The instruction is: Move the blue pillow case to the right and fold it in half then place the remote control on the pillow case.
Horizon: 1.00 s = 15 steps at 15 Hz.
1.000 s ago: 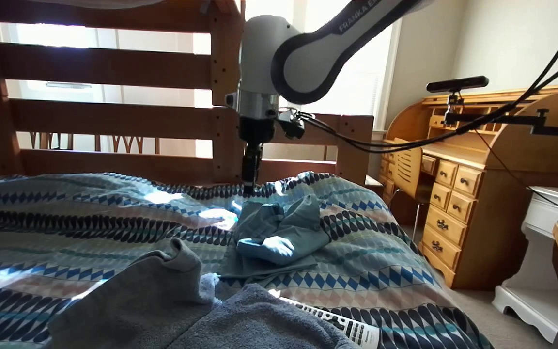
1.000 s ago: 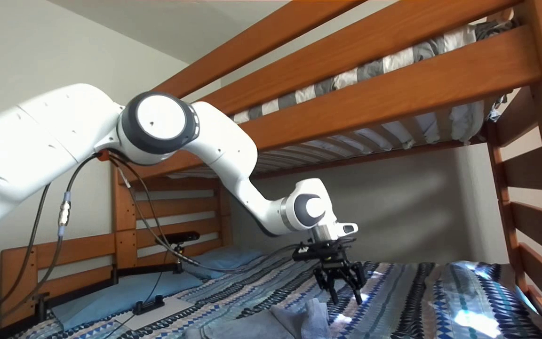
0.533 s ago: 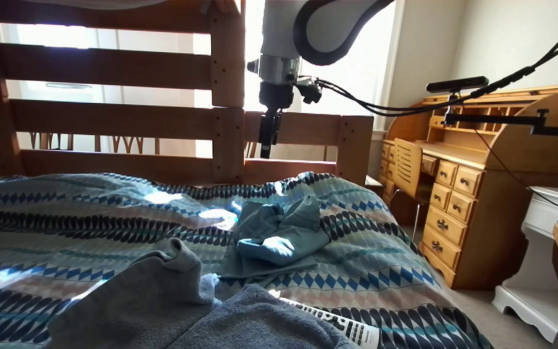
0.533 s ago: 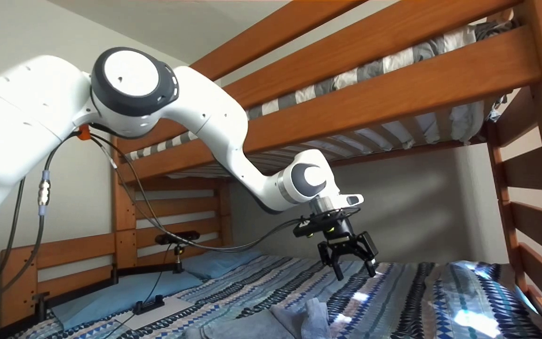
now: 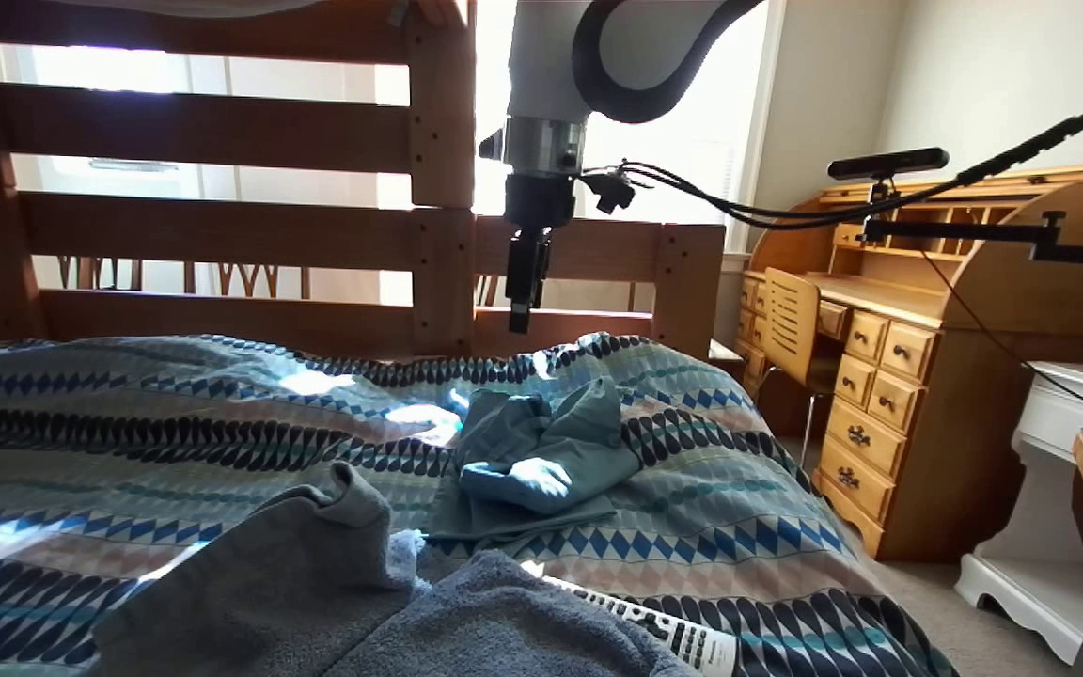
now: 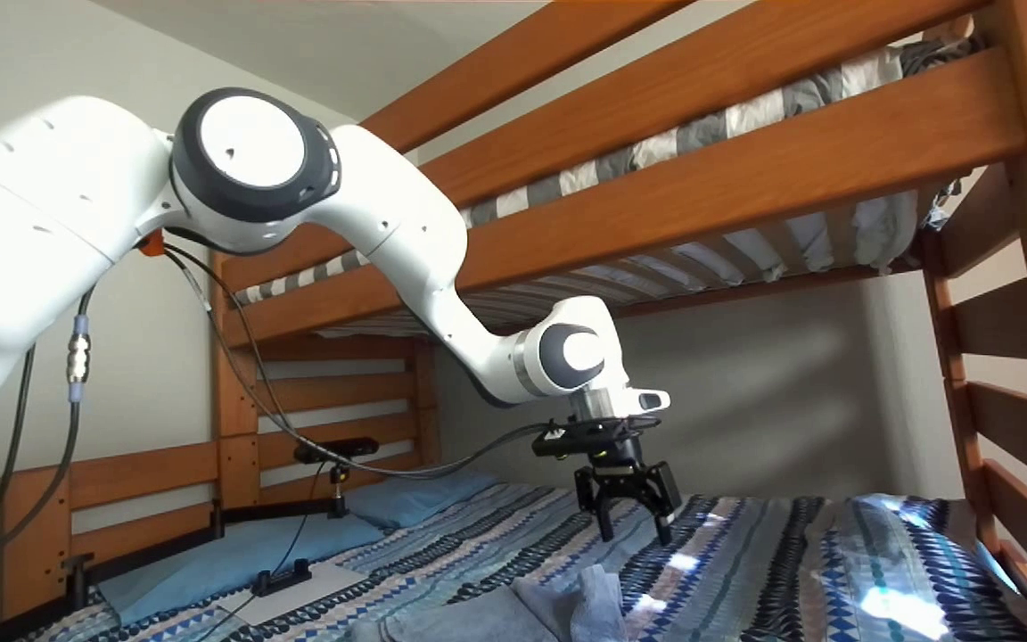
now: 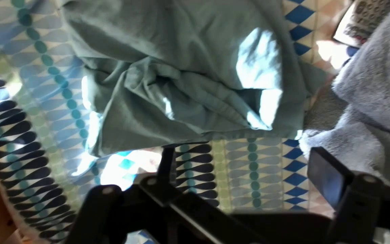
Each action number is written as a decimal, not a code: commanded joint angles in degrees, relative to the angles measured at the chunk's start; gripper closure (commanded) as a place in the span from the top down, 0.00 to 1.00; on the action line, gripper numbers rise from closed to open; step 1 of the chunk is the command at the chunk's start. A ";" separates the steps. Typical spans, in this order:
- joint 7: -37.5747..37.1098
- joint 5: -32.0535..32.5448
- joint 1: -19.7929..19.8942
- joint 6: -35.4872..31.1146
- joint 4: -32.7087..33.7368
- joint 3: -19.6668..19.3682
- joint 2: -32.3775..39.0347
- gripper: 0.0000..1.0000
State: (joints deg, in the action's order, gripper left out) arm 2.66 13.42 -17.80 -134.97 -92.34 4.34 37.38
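Observation:
The blue pillow case [image 5: 588, 447] lies crumpled and partly folded over itself on the bed. It fills the upper part of the wrist view [image 7: 195, 37] and cannot be made out in the other exterior view. The white remote control [image 5: 697, 644] lies partly under a grey-blue towel; one end shows in the wrist view [image 7: 364, 23]. My gripper [image 5: 520, 320] hangs in the air above the bed, apart from the pillow case. Its fingers are spread with nothing between them, seen in an exterior view [image 6: 634, 533] and in the wrist view [image 7: 244, 166].
The grey-blue towel [image 5: 316, 583] lies beside the pillow case, bunched up, and also shows in an exterior view [image 6: 487, 615]. A patterned bedspread [image 5: 128, 470] covers the bed. Wooden bed-end slats [image 5: 222, 235] stand behind my gripper. An upper bunk [image 6: 745, 160] is overhead.
My gripper has risen well above the bed and moved right in an exterior view, then come down slightly and straightened. It stays open. The pillow case, towel and remote have not moved.

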 commanded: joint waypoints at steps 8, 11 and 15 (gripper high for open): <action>1.75 -9.07 4.90 -2.80 -18.89 7.12 -8.23 1.00; -1.06 -7.27 4.01 -9.20 -23.91 5.79 -8.40 1.00; -4.65 -5.78 1.87 -16.62 -29.10 3.87 -7.69 1.00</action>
State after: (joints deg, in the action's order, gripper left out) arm 1.46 6.55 -14.14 -147.21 -116.57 9.54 31.17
